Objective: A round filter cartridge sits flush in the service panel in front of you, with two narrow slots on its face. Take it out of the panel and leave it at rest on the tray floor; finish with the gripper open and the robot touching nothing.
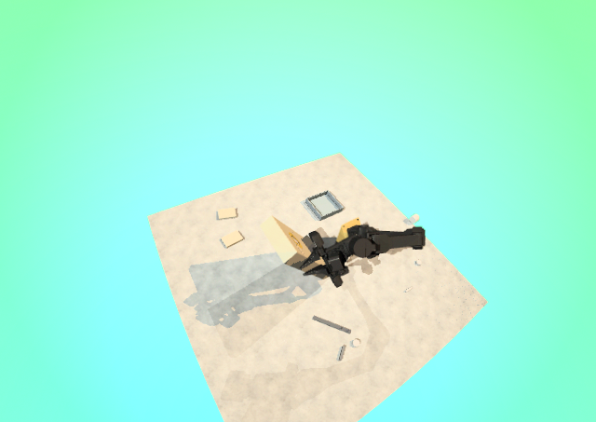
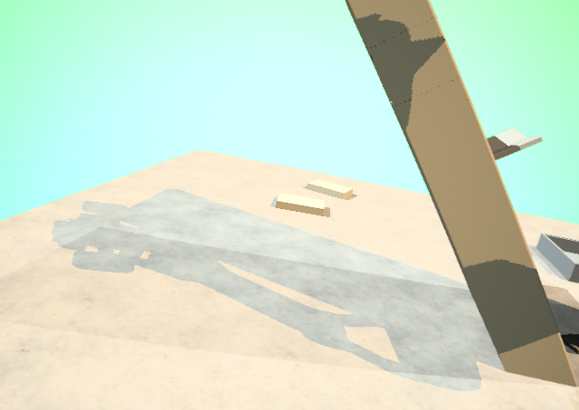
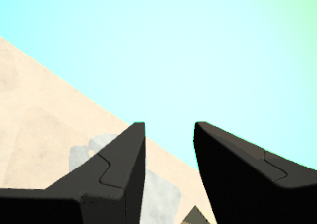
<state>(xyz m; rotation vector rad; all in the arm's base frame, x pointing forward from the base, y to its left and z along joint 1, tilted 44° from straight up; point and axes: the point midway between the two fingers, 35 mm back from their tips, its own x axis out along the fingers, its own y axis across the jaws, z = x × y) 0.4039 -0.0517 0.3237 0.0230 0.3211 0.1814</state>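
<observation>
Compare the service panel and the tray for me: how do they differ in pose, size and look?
Pose: the service panel stands up at a lean, while the tray lies flat.
Size: the panel rises far above the surface; the tray is low and smaller.
Look: the panel is a tan slab, the tray a grey, open-topped box with short walls.
Shared: both have straight edges.

Tan service panel (image 1: pixel 281 244) (image 2: pixel 467 162), tilted; grey tray (image 1: pixel 313 211) (image 2: pixel 556 257) apart.
</observation>
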